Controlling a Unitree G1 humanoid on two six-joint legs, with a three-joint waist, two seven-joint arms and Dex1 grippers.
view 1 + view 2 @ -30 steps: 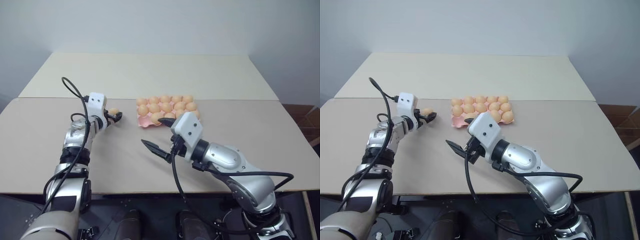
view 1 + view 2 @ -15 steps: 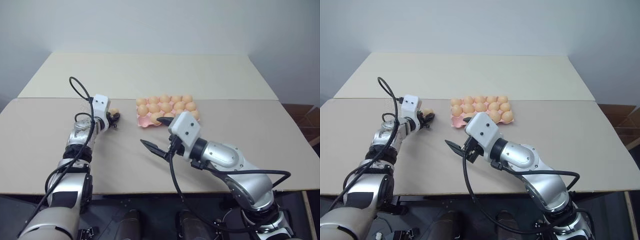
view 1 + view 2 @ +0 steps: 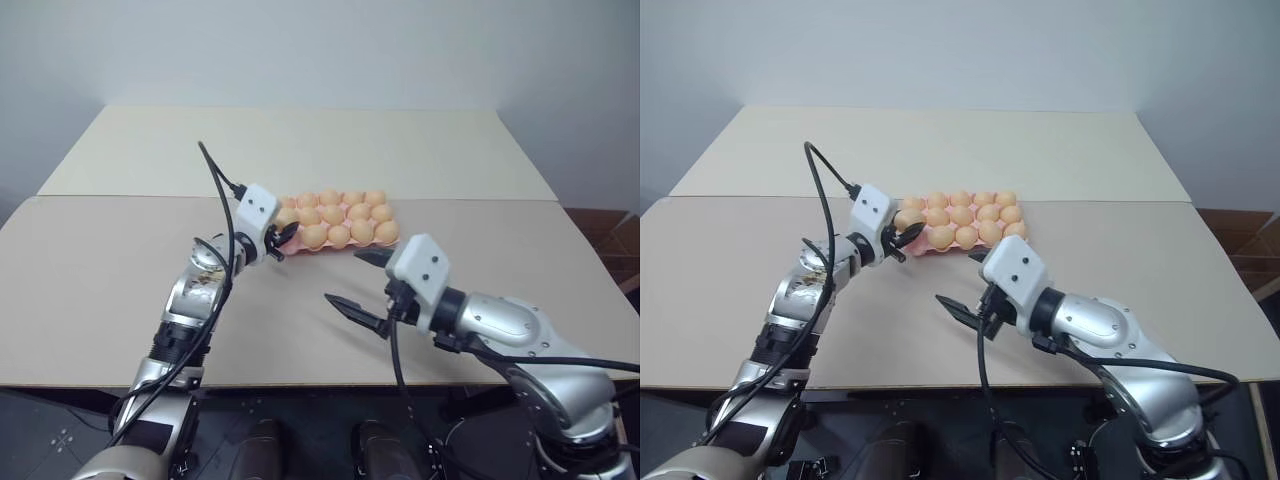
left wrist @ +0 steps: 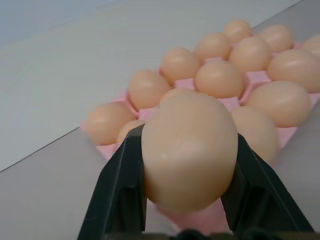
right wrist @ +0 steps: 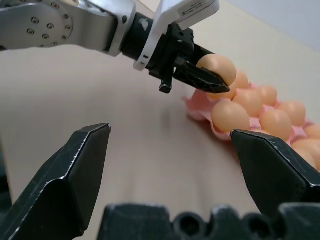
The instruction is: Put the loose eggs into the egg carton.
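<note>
Swung rightward with a loose egg (image 4: 189,151) pinched in the left gripper (image 3: 282,236), now at the egg carton (image 3: 940,248) near corner (left arm nearer, mid-desk (image 3: 120,290)). Right gripper (image 3: 365,288) spread wide, empty, nearer the desk's front edge.

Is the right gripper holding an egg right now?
No, the right gripper stands wide open with nothing between its fingers, while the left gripper grips an egg near the carton.
</note>
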